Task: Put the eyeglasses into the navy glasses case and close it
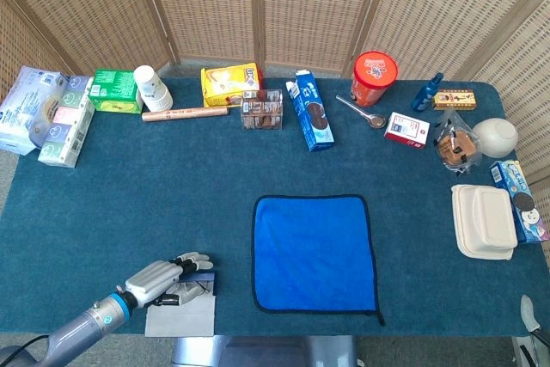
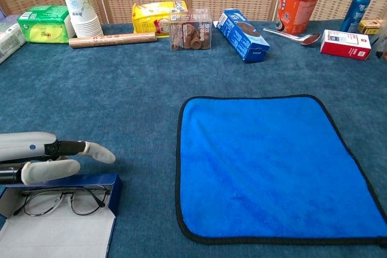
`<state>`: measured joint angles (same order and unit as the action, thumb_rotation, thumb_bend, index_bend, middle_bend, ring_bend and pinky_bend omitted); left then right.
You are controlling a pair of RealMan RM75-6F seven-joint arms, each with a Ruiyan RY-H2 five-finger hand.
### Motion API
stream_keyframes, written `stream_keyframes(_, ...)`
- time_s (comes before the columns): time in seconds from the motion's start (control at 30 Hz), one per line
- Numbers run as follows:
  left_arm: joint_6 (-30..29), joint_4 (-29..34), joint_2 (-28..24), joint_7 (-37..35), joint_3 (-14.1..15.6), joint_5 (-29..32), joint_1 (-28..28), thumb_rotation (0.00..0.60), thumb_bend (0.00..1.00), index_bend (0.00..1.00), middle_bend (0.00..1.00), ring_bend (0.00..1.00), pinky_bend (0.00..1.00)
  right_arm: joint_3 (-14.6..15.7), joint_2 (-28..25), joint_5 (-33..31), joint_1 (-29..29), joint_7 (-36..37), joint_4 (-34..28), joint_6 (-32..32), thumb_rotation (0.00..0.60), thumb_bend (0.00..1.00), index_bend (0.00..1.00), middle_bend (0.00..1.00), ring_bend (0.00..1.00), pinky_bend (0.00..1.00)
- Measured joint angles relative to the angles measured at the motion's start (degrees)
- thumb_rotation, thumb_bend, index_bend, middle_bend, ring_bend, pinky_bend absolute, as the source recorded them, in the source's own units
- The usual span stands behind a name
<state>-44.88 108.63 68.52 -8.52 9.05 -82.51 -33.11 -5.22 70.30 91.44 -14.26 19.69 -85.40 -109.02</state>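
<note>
The navy glasses case [image 2: 91,180] lies open at the table's near left corner, its grey lid [image 2: 60,237] folded flat toward me. The eyeglasses [image 2: 59,201] rest inside the navy tray, folded, lenses up. My left hand [image 2: 51,158] lies along the tray's far rim with its fingers stretched out to the right, and nothing shows pinched between them. From the head view the left hand [image 1: 163,275] covers the far part of the case [image 1: 182,314]. Only a pale grey sliver of the right hand [image 1: 527,308] shows past the table's near right corner.
A blue cloth [image 1: 314,253] is spread at the middle front. Boxes, cups, a red tub [image 1: 375,77] and a spray bottle line the far edge. A white clamshell box [image 1: 484,222] and a cookie box sit at the right edge.
</note>
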Motion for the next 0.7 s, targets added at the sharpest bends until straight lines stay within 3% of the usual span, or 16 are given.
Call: stream_keyframes(0.7, 0.2, 0.5, 0.0, 0.0, 0.8, -1.6, 0.5, 0.044, 0.36, 0.11, 0.07, 0.00, 0.21, 0.3, 0.2, -0.1, -0.8, 1.3, 1.1, -1.1, 0.340, 0.36, 0.01, 0.12, 0.00, 0.11)
